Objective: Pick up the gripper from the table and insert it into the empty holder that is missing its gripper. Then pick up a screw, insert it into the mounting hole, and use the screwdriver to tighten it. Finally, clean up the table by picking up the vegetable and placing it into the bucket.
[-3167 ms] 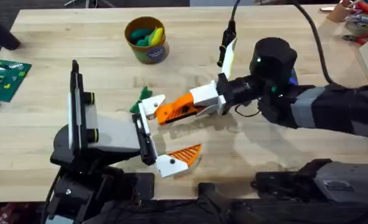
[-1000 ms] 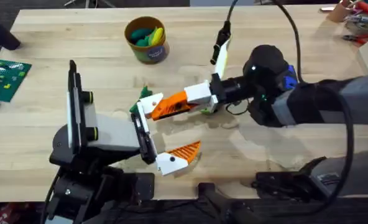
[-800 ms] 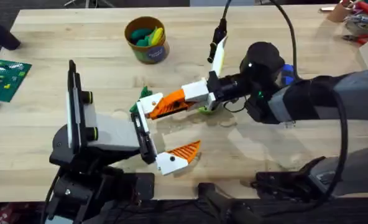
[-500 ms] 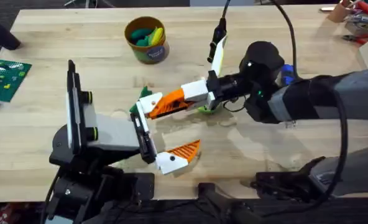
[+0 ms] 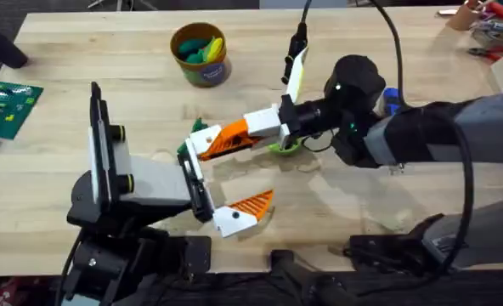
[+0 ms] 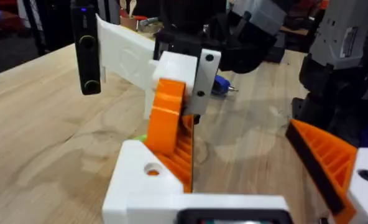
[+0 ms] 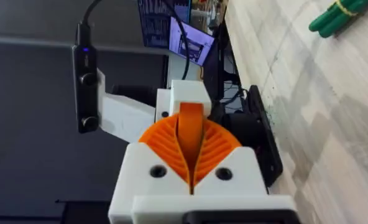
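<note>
Vegetable (image 5: pixel 195 130) lies on the table just beyond the right gripper (image 5: pixel 202 146) tip — long axis roughly across the reach. We see the right fingers closed on an orange gripper finger; left gripper (image 5: pixel 220 184) spread wide.

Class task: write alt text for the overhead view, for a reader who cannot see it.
The right gripper, fingers shut, reaches across a wooden table to meet the upper finger of the open left gripper. A yellow-tan bucket holding toys stands behind them.

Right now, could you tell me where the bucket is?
In the overhead view the bucket stands at the table's far edge, left of centre, beyond both grippers, with green and yellow toys inside.
</note>
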Robot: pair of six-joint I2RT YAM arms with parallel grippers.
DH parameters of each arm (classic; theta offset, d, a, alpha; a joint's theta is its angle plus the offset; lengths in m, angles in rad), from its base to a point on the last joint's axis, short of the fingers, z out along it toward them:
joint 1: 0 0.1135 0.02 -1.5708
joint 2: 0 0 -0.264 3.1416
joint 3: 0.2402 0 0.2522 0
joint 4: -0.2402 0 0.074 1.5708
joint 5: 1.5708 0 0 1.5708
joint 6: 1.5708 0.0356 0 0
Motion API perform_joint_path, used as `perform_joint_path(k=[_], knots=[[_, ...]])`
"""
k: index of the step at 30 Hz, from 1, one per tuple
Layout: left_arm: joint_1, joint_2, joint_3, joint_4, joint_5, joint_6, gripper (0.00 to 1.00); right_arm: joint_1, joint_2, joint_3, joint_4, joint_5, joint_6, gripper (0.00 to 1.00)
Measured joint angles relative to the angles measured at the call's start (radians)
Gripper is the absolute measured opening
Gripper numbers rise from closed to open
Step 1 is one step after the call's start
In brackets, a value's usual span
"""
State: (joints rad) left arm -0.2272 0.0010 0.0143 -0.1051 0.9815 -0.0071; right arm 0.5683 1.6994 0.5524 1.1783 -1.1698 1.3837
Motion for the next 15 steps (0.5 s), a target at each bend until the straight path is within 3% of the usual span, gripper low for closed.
perform_joint_path(k=[15], knots=[[0.002, 0.000, 0.000, 0.001, -0.014, 0.000, 0.986, 0.004, 0.004, 0.003, 0.001, 0.026, 0.000, 0.017]])
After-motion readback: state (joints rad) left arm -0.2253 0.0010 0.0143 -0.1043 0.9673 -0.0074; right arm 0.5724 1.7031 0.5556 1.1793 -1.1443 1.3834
